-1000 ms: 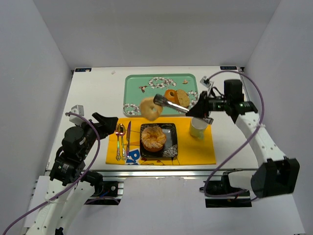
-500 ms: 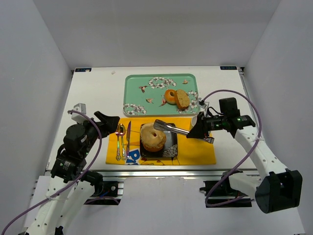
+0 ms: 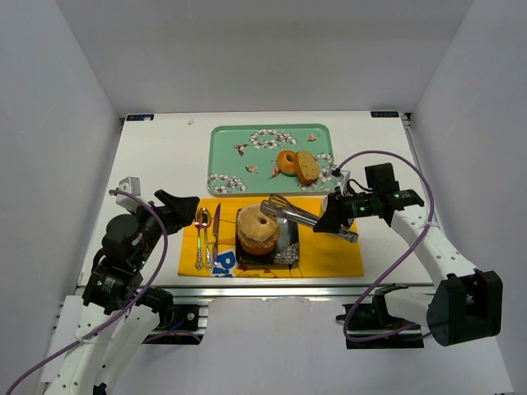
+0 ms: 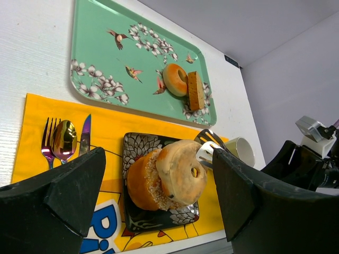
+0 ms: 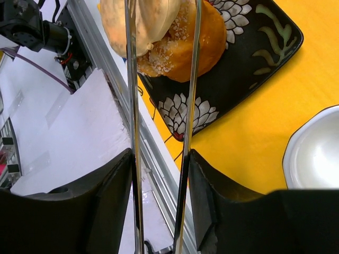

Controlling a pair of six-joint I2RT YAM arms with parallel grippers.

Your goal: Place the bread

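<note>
A pale bagel (image 3: 260, 222) rests tilted on a sugared doughnut (image 3: 247, 241) on the black flowered plate (image 3: 288, 251). My right gripper (image 3: 339, 218) is shut on metal tongs (image 3: 296, 214), whose spread tips lie at the bagel's right edge. In the right wrist view the tong arms (image 5: 132, 106) run between my fingers (image 5: 116, 190) toward the bagel (image 5: 153, 18) and the plate (image 5: 254, 37). My left gripper (image 3: 177, 202) is open and empty, left of the plate. In its wrist view the bagel (image 4: 183, 169) leans on the doughnut (image 4: 140, 180).
A green flowered tray (image 3: 230, 144) behind the plate holds a small doughnut (image 3: 286, 160) and a bread slice (image 3: 308, 166). The yellow placemat (image 3: 329, 255) carries a fork, spoon and knife (image 3: 206, 230) at its left. A white cup (image 4: 241, 151) stands right of the plate.
My right arm carried the bagel in the tongs from above the tray's front edge down onto the doughnut on the plate. The tong tips have spread. The left arm barely moved.
</note>
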